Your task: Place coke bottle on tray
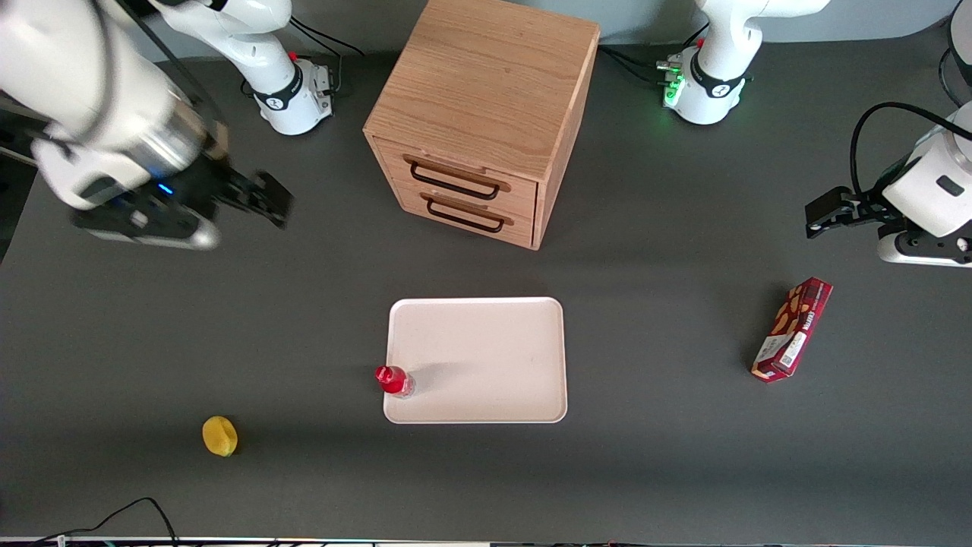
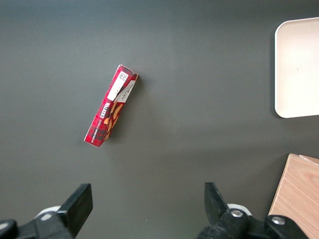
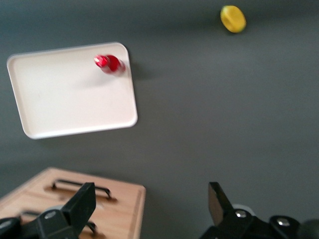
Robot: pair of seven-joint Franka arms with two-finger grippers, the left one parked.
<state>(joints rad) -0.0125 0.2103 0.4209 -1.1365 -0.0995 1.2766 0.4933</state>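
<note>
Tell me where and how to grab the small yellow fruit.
Grip the small round yellow fruit across its narrower middle, coming straight down: it lies low on the bare dark table with open space around. The open pincer hangs well above, near the wooden drawer cabinet.

Desk (image 1: 683, 456): matt dark grey, smooth. Drawer cabinet (image 1: 486, 91): grained wood, dark metal handles. Tray (image 1: 486, 357): smooth matt cream plastic; gripper (image 1: 258, 199), raised over the desk's working-arm end: black plastic.
</note>
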